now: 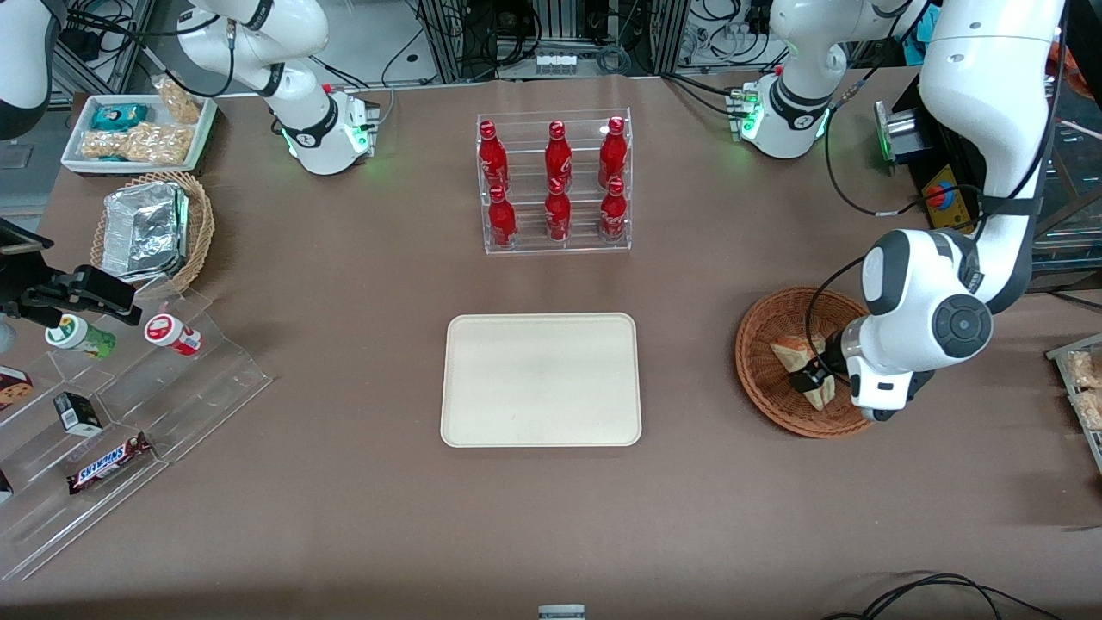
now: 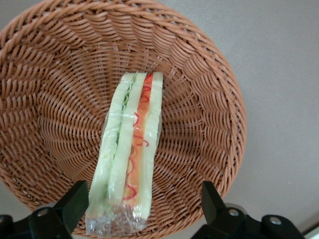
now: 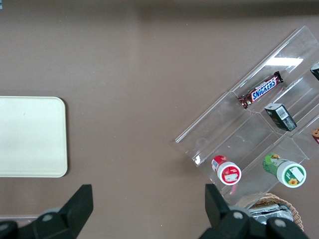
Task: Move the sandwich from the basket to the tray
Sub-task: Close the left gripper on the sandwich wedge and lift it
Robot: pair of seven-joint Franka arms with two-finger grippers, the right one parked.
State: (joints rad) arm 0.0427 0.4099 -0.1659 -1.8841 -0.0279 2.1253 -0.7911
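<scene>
Claw (image 2: 142, 206) spread wide astride the sandwich (image 2: 130, 154) in the basket (image 2: 209, 99), fingers (image 2: 72, 201) seemingly not yet touching it

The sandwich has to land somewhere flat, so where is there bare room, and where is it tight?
The tray is bare across its whole surface, with open table between it and the bottle rack and the basket. It is tight inside the basket, where the open gripper straddles the sandwich.

Front camera high, facing robots, whole table in view. Left wrist camera close above basket (image 2: 209, 99), gripper (image 2: 144, 206) wide open; front shares basket (image 1: 762, 370). Right wrist camera looks down; shares tray (image 3: 30, 137) with front.
</scene>
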